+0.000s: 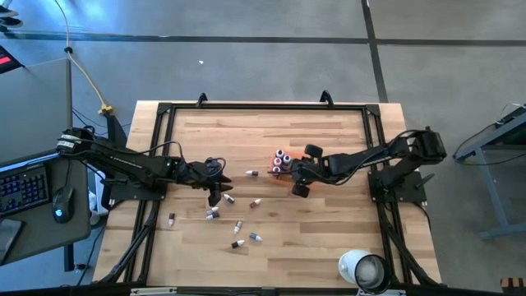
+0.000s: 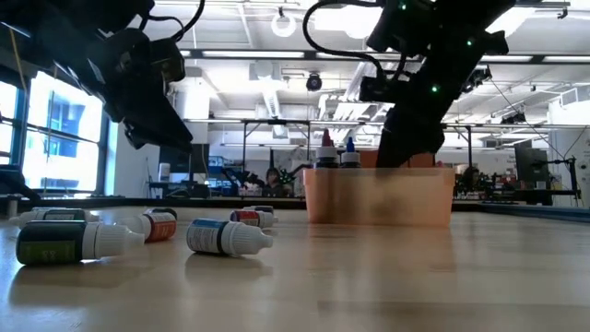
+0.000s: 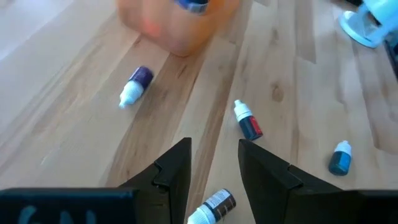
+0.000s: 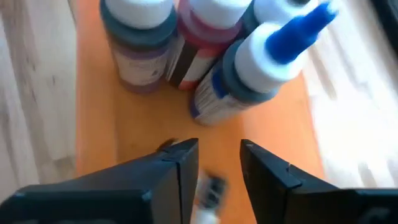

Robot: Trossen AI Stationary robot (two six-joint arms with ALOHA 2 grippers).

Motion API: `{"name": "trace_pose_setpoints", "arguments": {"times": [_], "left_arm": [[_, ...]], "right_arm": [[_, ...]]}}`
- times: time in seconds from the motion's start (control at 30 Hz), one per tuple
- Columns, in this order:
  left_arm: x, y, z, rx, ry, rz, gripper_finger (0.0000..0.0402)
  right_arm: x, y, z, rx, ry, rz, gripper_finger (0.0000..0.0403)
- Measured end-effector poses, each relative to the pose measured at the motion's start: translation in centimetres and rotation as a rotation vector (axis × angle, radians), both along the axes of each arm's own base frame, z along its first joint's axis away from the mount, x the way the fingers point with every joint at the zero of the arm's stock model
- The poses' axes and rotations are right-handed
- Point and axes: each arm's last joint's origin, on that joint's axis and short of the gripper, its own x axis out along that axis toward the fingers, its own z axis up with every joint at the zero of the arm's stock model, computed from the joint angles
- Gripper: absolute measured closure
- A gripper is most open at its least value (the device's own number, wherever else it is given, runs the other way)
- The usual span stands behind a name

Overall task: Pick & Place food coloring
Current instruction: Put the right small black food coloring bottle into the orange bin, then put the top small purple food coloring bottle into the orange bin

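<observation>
Wooden table [image 1: 329, 238]: carries everything listed.
White roll [image 1: 362, 269]: near corner, right side.
Orange tray [image 2: 378, 194]: mid-table, several food coloring bottles [image 4: 249, 68] standing inside.
Right gripper [image 4: 219, 163]: over the tray, fingers parted, a small bottle blurred between them; grip uncertain.
Left gripper [image 3: 214, 163]: released, empty, above scattered bottles [image 1: 237, 226] lying on the wood.

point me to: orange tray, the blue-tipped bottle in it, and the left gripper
orange tray [image 2: 378, 195]: low view, its front wall.
blue-tipped bottle [image 4: 249, 74]: right wrist view, its body just under the white collar.
left gripper [image 3: 214, 163]: left wrist view, the gap between its two fingertips, above a lying bottle.
</observation>
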Motion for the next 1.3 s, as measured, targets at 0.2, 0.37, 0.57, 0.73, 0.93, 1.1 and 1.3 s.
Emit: {"name": "trace_pose_setpoints", "arguments": {"times": [0.2, 0.37, 0.57, 0.73, 0.93, 1.1, 1.3], "left_arm": [[0.7, -0.1, 1.2, 0.124, -0.119, -0.087, 0.0270], [1.7, 0.0, 2.7, 0.228, -0.156, -0.097, 0.0270], [3.9, 2.4, 1.4, 0.248, -0.064, -0.088, 0.0270], [5.6, 5.0, -0.7, 0.270, 0.046, -0.116, 0.0270], [6.9, 6.6, -3.0, 0.238, 0.125, -0.185, 0.0270], [7.8, 6.6, -4.7, 0.262, 0.149, -0.216, 0.0270], [8.6, 6.8, -5.8, 0.279, 0.119, -0.218, 0.0270]], "right_arm": [[0.7, 0.2, 1.2, -0.009, -0.022, 0.007, 0.0265], [2.0, 1.1, 4.8, 0.103, -0.035, 0.052, 0.0259], [2.5, 2.4, 9.1, 0.214, 0.008, 0.118, 0.0271], [2.7, 3.4, 10.3, 0.078, -0.036, 0.102, 0.0284], [2.3, 4.8, 10.3, -0.062, -0.091, -0.011, 0.0304], [1.8, 5.4, 10.2, -0.242, -0.095, -0.058, 0.0320], [0.8, 5.0, 9.8, -0.300, -0.033, -0.135, 0.0329]]}}
